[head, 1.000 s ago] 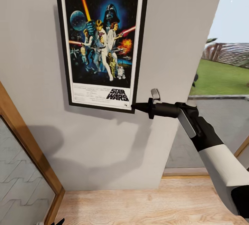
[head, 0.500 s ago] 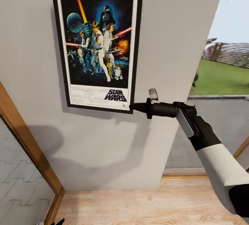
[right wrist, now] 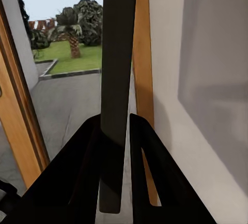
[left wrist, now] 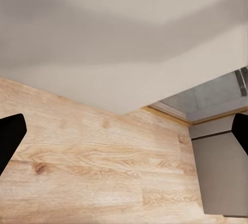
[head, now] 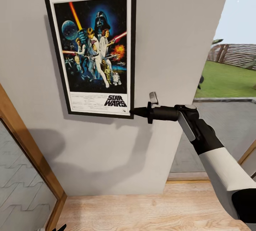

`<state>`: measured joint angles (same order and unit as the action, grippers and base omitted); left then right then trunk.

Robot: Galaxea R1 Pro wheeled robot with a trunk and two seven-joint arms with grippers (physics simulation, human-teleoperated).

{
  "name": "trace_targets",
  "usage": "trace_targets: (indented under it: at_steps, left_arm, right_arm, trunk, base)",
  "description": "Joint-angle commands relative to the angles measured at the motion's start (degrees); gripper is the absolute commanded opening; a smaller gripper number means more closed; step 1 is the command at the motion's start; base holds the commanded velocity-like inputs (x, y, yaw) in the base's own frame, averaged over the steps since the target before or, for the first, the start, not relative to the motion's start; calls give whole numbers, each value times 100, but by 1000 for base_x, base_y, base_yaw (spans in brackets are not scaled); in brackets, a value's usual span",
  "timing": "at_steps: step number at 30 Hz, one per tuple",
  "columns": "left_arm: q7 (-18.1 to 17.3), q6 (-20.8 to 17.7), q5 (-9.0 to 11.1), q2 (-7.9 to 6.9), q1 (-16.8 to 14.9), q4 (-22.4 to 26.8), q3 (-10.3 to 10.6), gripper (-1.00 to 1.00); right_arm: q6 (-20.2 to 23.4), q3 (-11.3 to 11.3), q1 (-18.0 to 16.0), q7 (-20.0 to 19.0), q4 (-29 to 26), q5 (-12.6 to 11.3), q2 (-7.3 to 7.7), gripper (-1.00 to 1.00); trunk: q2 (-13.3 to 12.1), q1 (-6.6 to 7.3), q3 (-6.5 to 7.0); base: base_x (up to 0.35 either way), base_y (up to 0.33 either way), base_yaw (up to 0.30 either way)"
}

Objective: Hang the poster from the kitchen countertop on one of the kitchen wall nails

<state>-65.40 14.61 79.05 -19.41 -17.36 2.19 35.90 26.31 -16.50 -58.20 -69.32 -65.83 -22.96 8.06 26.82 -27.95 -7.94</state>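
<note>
The rectangular black-framed Star Wars poster (head: 91, 50) is being held in front of the pale grey wall (head: 170, 39), slightly tilted, its lower right corner clamped in the right gripper (head: 137, 112), so levelling is probably being needed before release.

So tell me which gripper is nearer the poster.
Right. The right gripper is shut on the poster at its lower right corner, off the wall. The left gripper is open and hangs low, facing the wood floor.
</note>
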Motion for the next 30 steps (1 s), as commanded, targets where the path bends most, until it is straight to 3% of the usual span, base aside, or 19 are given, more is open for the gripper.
trace_targets:
  at_steps: [1,13,30]
  left_arm:
    - [-8,33,40,-2,-4,1,48,100]
    - [-8,33,40,-2,-4,1,48,100]
    - [-8,32,40,-2,-4,1,48,100]
  right_arm:
    - [67,-14,-7,-1,1,-60,7,-100]
    - [67,-12,-7,-3,0,-59,3,-100]
    - [66,-11,-7,-3,0,-59,5,-100]
  trunk:
    - [11,-3,-11]
    - [-390,217,168]
    - [-390,217,168]
  base:
    - [0,0,0]
    - [0,0,0]
    - [0,0,0]
